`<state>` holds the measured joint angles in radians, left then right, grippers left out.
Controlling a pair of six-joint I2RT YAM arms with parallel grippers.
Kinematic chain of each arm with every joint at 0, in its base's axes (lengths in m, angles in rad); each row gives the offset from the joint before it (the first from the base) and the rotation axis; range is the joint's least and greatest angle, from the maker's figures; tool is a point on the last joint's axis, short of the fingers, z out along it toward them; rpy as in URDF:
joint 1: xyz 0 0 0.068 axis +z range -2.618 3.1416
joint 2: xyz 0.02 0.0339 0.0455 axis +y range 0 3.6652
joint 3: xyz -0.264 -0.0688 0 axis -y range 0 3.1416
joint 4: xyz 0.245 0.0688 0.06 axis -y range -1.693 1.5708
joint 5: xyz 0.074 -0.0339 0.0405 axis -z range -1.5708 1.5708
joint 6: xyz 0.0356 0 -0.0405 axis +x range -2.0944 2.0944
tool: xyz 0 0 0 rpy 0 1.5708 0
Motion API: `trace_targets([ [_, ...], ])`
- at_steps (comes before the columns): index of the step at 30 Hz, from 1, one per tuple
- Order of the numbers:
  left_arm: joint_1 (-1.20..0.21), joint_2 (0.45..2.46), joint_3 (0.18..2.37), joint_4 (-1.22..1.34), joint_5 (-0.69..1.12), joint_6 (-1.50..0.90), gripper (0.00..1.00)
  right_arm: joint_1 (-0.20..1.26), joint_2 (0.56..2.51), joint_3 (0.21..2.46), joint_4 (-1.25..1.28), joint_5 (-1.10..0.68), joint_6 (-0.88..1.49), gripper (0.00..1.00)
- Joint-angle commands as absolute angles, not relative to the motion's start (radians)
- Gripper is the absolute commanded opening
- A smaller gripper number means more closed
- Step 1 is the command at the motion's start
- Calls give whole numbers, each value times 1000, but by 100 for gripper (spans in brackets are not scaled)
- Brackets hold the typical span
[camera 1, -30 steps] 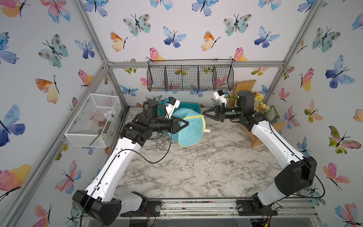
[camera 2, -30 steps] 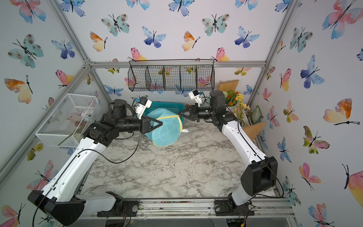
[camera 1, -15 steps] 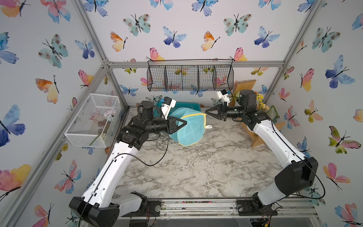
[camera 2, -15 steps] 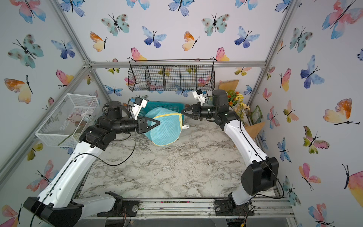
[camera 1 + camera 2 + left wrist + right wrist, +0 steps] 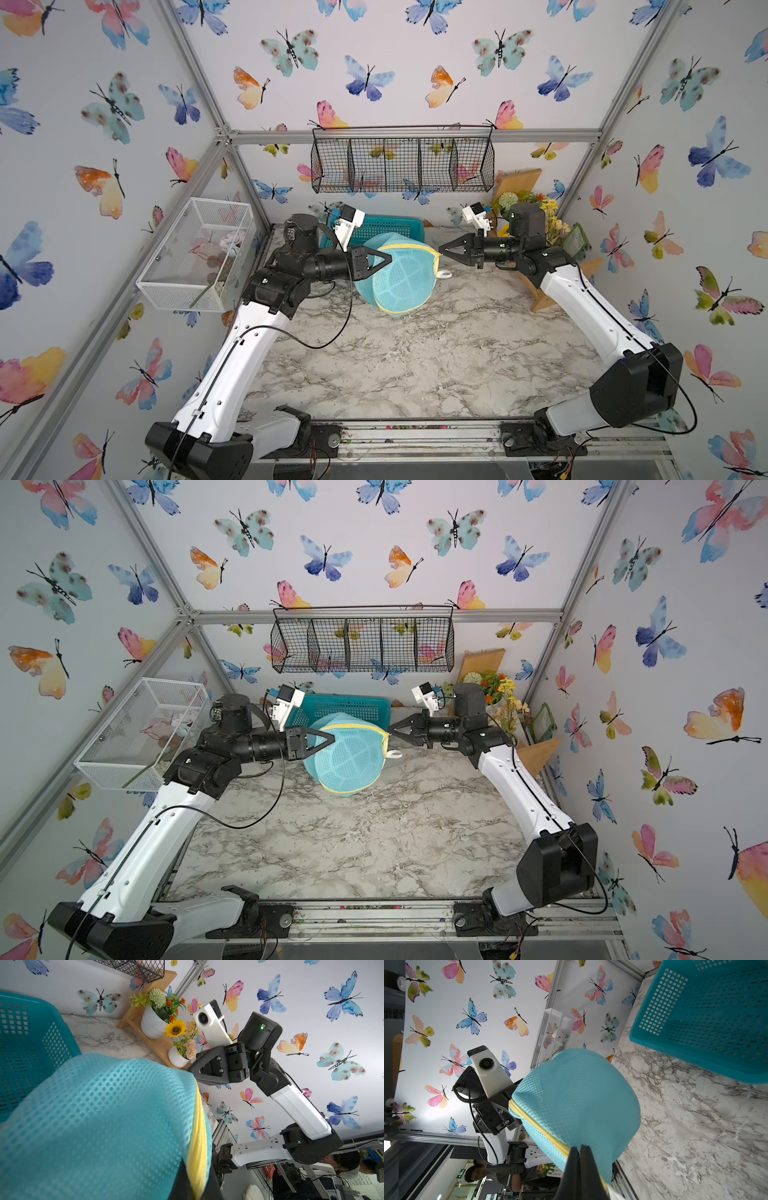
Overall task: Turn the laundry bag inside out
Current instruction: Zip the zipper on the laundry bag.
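**Count.** One small, soft, light-turquoise mesh laundry bag (image 5: 401, 282) with yellow-piped seams. Two black parallel grippers. One rigid teal plastic slotted basket (image 5: 390, 228). One black wire wall basket (image 5: 403, 166), divided. One white wire-mesh box (image 5: 195, 249). Two white flower pots (image 5: 152, 1024) on one wooden stand (image 5: 160, 1047).

**Position.** The bag hangs between the two grippers at 12 o'clock of the white, grey-veined marble tabletop (image 5: 415, 357), just in front of the teal basket. Whether its lower round end touches the tabletop cannot be told.

**Grip.**
- The left gripper (image 5: 390, 258) is at the bag's 9 o'clock, with its fingers clenched on the yellow-piped rim.
- The right gripper (image 5: 441, 251) is at the bag's 2 o'clock. Its fingers (image 5: 586, 1159) are pressed together on the same piping, as the right wrist view shows.
- A white loop (image 5: 444, 274) hangs at the bag's 3 o'clock, just below the right gripper.

**Surroundings and obstructions.**
- The wire box is at 9 o'clock of the table.
- The pots and stand are at 2 o'clock.
- The wall basket is above, at 12 o'clock.
- In both top views the bag covers the middle of the teal basket's front wall, and the left wrist camera covers the basket's left end.
- In the left wrist view the mesh hides most of the left fingers.

**Materials.** The bag is an open honeycomb weave, thin enough for its seams to show through the round end. The teal basket is stiff plastic with square slots.
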<state>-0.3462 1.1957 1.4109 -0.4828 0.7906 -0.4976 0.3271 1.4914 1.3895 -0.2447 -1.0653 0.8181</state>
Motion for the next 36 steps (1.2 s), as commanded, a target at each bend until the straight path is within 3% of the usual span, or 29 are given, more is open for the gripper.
trace_targets([
  [1, -281, 1109, 1453, -313, 646, -541, 0, 275, 1481, 1347, -368, -974, 781, 2],
  [17, -281, 1135, 1442, -228, 497, -611, 0, 450, 1464, 1319, -545, -1038, 692, 2],
  [21, -279, 1141, 1450, -240, 504, -601, 0, 453, 1473, 1364, -611, -1025, 640, 2],
  [27, -272, 1115, 1448, -292, 492, -571, 0, 450, 1443, 1379, -466, -976, 743, 1],
  [36, -241, 1097, 1434, -248, 328, -613, 0, 455, 1450, 1374, -629, -1047, 659, 1],
])
